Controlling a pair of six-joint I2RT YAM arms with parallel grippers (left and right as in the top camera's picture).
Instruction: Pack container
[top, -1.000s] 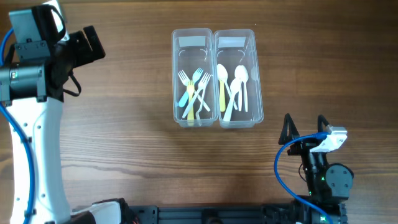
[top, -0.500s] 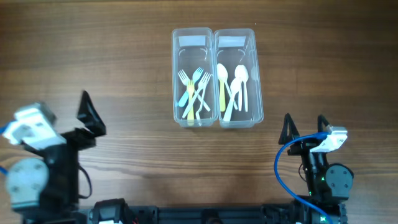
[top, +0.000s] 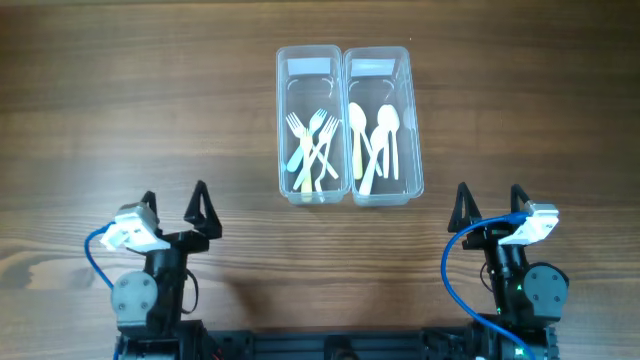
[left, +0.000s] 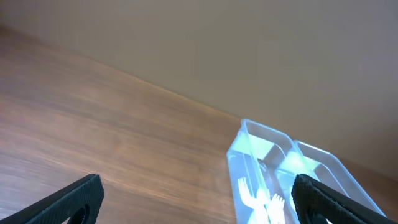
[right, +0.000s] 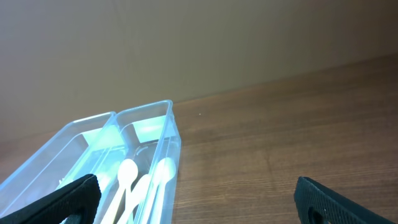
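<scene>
Two clear plastic containers stand side by side at the table's middle back. The left container (top: 310, 125) holds several plastic forks (top: 312, 150). The right container (top: 382, 125) holds several plastic spoons (top: 375, 145). My left gripper (top: 174, 208) is open and empty at the front left, well apart from the containers. My right gripper (top: 490, 208) is open and empty at the front right. The left wrist view shows the containers (left: 292, 177) ahead to the right. The right wrist view shows them (right: 124, 162) ahead to the left, with spoons (right: 140, 183) inside.
The wooden table (top: 150, 120) lies all around the containers. A plain wall (right: 186, 43) stands behind the table's far edge in the wrist views.
My left arm has swung from the back left of the table down to the front left. The right arm and the containers have not moved.
</scene>
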